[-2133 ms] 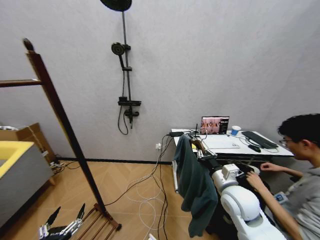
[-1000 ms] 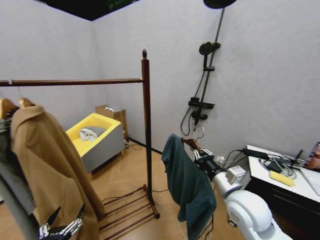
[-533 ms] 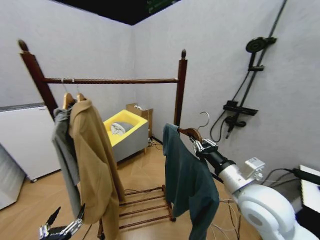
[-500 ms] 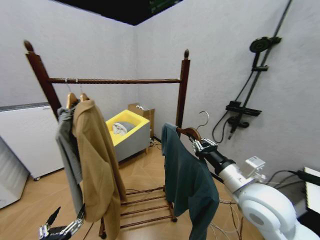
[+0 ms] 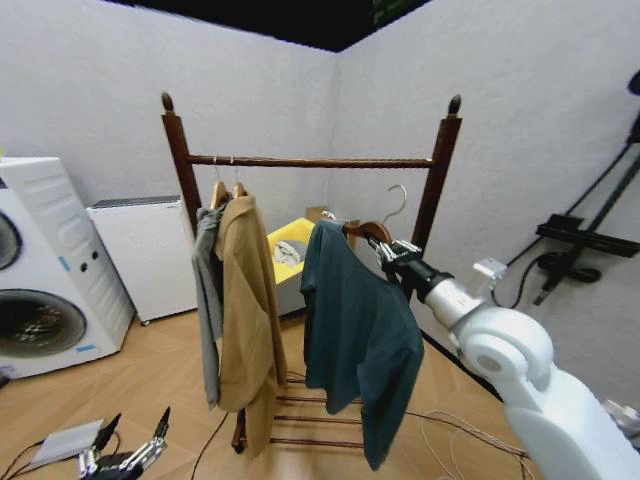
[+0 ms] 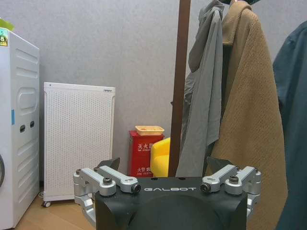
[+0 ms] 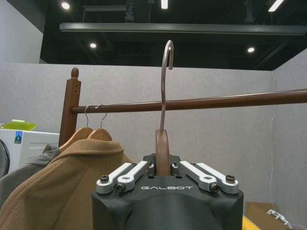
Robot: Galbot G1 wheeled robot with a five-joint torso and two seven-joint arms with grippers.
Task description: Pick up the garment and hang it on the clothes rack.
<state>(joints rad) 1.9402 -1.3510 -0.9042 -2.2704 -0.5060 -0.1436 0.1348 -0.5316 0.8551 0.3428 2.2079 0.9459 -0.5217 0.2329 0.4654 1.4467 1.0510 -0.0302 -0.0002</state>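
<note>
Right gripper (image 5: 386, 250) clamped on wooden hanger (image 7: 162, 148) carrying the garment (image 5: 355, 335), held in air just short of the clothes rack (image 5: 310, 162) crossbar, at 3 o'clock from tan coat (image 5: 248, 320) and grey hooded jacket (image 5: 208, 300) already hung there. Hanger hook (image 7: 164, 86) upright, apart from bar. Left gripper (image 6: 168, 179) parked low at 7 o'clock, fingers spread.

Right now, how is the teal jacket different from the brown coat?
The teal jacket is blue-green; the brown coat is tan. The coat's hanger hooks over the rack's bar, while the jacket's hanger is held below it by the right end effector. Both drape from wooden hangers.
</note>
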